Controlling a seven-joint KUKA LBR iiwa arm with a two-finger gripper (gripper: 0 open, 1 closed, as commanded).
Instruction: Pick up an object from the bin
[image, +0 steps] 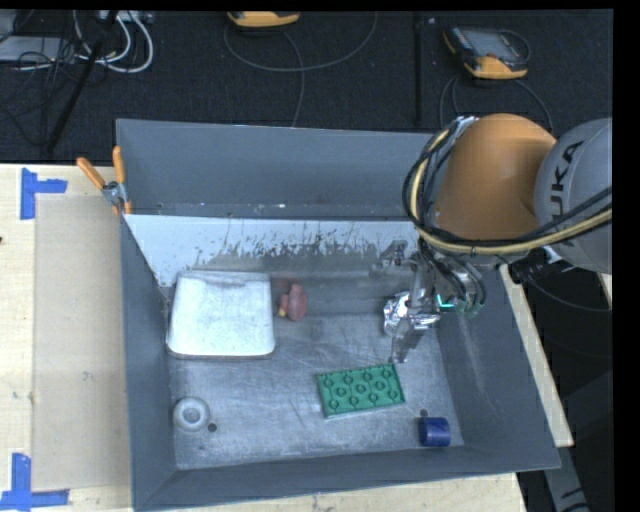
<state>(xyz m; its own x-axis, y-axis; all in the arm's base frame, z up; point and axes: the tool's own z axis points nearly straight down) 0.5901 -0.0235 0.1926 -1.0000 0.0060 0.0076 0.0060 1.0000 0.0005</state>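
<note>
The thing nearest the claw is a green studded plate (361, 390), a flat rectangle lying studs-up on the floor of the bin (260, 170), towards the near wall and a little right of the middle. Its long axis runs roughly across the view, left to right, with the right end turned slightly towards the back wall. It has no marked front or back, so it points neither way.

The claw (403, 345) hangs just beyond the plate's far right corner, so most of the plate lies ahead of it to the left and towards the near wall. By my judgement, a grasp would need a short shift that way and a grip across the plate's short side. Whether the claw is wide or narrow I cannot tell.

A small blue cap (434, 431) sits near the plate's right end, in the near right corner. Well apart to the left are a reddish-brown lump (293, 301), a white flat block (222, 316) and a clear ring (190, 413).
</note>
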